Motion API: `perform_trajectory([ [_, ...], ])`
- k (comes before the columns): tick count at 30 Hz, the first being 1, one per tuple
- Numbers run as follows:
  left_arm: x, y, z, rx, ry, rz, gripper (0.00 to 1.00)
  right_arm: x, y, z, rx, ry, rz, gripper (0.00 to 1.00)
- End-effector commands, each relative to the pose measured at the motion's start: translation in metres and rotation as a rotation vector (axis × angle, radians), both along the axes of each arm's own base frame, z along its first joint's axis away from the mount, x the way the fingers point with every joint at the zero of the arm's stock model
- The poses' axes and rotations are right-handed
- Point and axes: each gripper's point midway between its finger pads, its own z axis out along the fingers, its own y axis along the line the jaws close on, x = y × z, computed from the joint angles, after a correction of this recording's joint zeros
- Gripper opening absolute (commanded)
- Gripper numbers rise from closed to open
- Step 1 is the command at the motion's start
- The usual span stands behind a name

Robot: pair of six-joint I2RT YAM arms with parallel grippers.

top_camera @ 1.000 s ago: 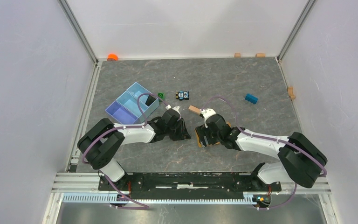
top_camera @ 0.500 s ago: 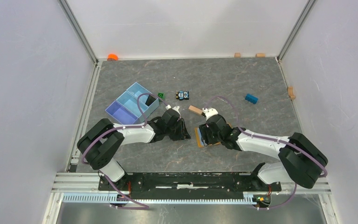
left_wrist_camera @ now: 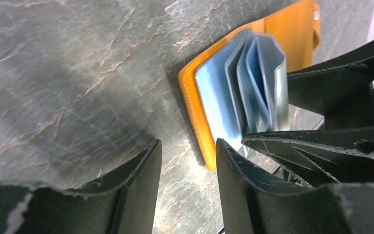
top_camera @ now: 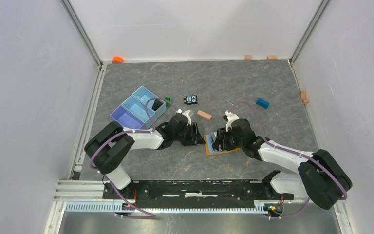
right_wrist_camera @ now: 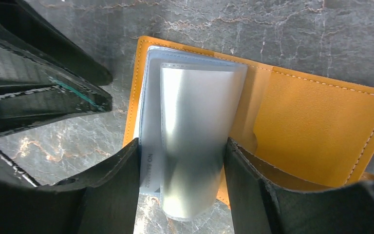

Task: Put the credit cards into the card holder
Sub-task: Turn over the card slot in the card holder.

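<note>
The card holder (top_camera: 208,145) lies open on the table, orange with pale sleeves (right_wrist_camera: 195,126) fanned up from its spine. My right gripper (right_wrist_camera: 182,144) stands over it, fingers pressed on both side edges of the bowed sleeves (left_wrist_camera: 253,73). A light blue credit card (right_wrist_camera: 149,146) with printed text lies under the sleeves against the left finger. My left gripper (left_wrist_camera: 187,146) is open just left of the card holder (left_wrist_camera: 292,29), with only bare table between its fingers. In the top view the left gripper (top_camera: 198,136) and right gripper (top_camera: 218,141) almost meet. A dark flat piece (top_camera: 155,104) stands in the tray.
A light blue divided tray (top_camera: 137,108) sits behind the left arm, a green piece (top_camera: 168,100) beside it. A toy car (top_camera: 191,99), a wooden block (top_camera: 204,115) and a blue block (top_camera: 262,103) lie farther back. An orange object (top_camera: 117,59) sits by the back wall.
Both grippers have shifted right. The left jaws have opened wider and hold nothing. The right jaws have closed in onto the sleeves, and more of the card holder shows.
</note>
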Motion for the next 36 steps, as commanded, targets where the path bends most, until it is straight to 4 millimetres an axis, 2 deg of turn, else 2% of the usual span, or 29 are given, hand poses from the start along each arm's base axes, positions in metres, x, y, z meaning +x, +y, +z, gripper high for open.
perform_trajectory([
  [1,0.002,-0.016,0.001,-0.073,0.016,-0.021,0.54,-0.011,0.011,0.002,0.119,0.045,0.038,0.47],
  [8,0.002,-0.021,-0.011,-0.085,0.050,-0.022,0.55,-0.013,0.011,0.007,0.175,0.055,0.037,0.47],
  [11,0.001,-0.020,-0.019,-0.069,0.070,-0.012,0.51,-0.012,0.010,0.009,0.188,0.053,0.032,0.47],
  [16,0.000,-0.019,-0.023,-0.066,0.083,-0.004,0.27,-0.013,0.006,0.003,0.180,0.062,0.021,0.46],
  [18,0.002,-0.019,-0.023,-0.063,0.079,0.004,0.21,-0.015,0.008,0.004,0.198,0.067,0.026,0.46],
  [20,0.002,-0.017,-0.027,-0.053,0.083,0.017,0.09,-0.014,0.009,0.008,0.211,0.057,0.026,0.46],
  [22,0.003,-0.015,-0.030,-0.042,0.087,0.026,0.02,-0.012,0.006,0.011,0.200,0.039,0.012,0.47],
  [27,0.004,-0.005,-0.033,0.008,0.079,0.058,0.02,0.000,-0.012,0.017,0.114,-0.030,-0.052,0.55],
  [31,0.005,0.003,-0.033,0.043,0.065,0.070,0.02,0.004,-0.021,0.020,0.070,-0.058,-0.071,0.65],
  [36,0.005,0.004,-0.032,0.047,0.061,0.070,0.02,0.003,-0.016,0.022,0.092,-0.061,-0.048,0.70],
])
